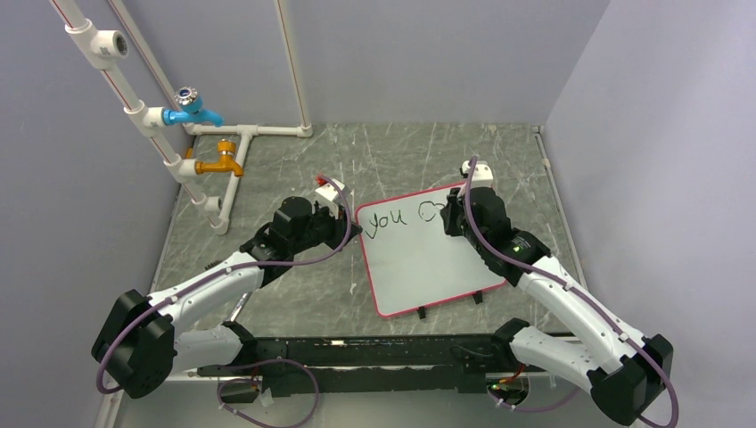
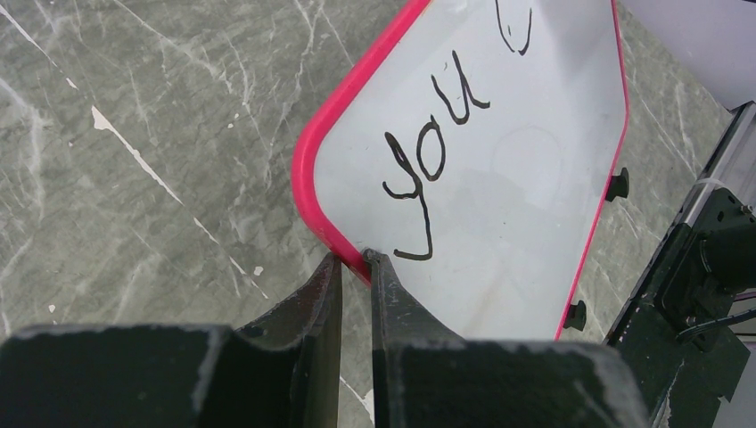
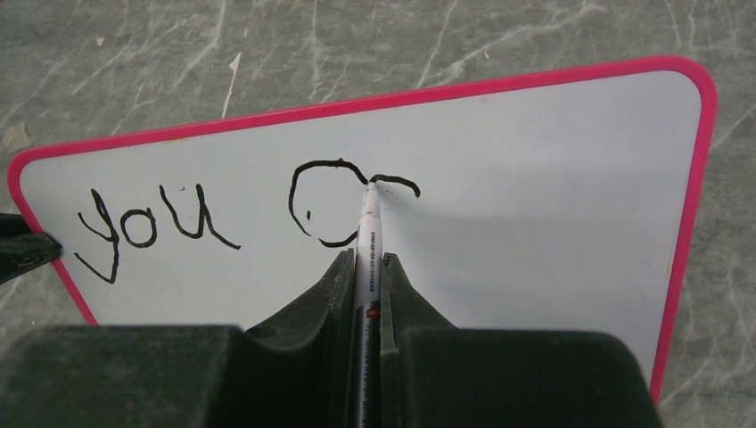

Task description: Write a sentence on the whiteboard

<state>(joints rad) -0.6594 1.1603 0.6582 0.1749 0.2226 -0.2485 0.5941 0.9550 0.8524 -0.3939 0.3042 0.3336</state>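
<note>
The whiteboard [image 1: 419,263] is seen tilted up from the table [image 1: 294,169] between the two arms, turned a little askew; the word "you" [image 3: 152,227] and a round letter with a short fresh stroke beside it are written along its far edge. The left gripper [image 2: 352,260] is closed narrowly on the pink rim [image 2: 308,169] at the corner next to the "y", so the board is pinned at that one place only; the right gripper [image 3: 367,260] is clamped on a marker [image 3: 370,223], whose tip is set on the face beside the round letter. The main risk is judged to be slippage of the board: the bite on the rim is shallow and taken at the fingertips, and a sideways drag of the tip could pivot the board about that corner, so that letters would be run crooked. Under too much downward force the marker could be pushed back between the fingers or tilted, and the line would be lost; under too little, gaps would be left. The space towards the right rim is limited, so a sentence in letters this large could be crowded off the board; fresh ink could also be smeared by the gripper.
</note>
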